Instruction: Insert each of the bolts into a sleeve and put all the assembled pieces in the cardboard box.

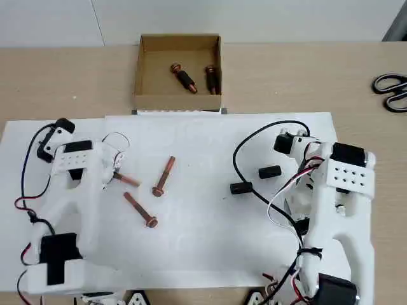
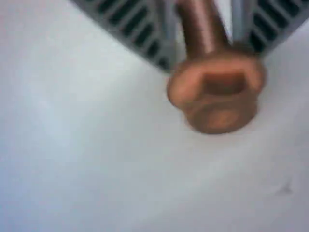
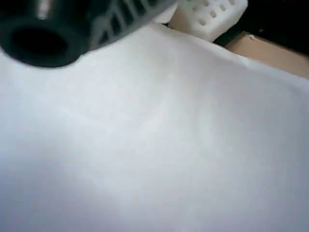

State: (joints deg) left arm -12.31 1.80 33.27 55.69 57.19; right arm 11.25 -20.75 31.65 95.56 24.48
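Bolt in my left gripper point(image 2: 203, 48), sleeve in my right gripper point(image 3: 53, 29), lining up for a mate

Left jaws are clenched on the shank of a copper bolt point(image 2: 215, 92), with the hex head poking out past the fingertips just above the white sheet point(image 1: 210, 241). My guess is that keeps the threaded end free for the sleeve. Right jaws look clamped round a black sleeve point(image 3: 38, 43), bore facing out, so the hole stays open for the bolt. Just beyond the left jaws two loose bolts point(image 1: 164, 176) point(image 1: 140, 210) lie flat on the sheet, and two spare sleeves point(image 1: 269, 171) point(image 1: 241, 187) sit just past the right jaws, each lot parked near the arm that grabs it. Farthest out, well beyond both jaws, is the cardboard box point(image 1: 145, 70), with two assembled pieces point(image 1: 184, 77) point(image 1: 212, 79) already in it. So roughly three to go, I reckon.
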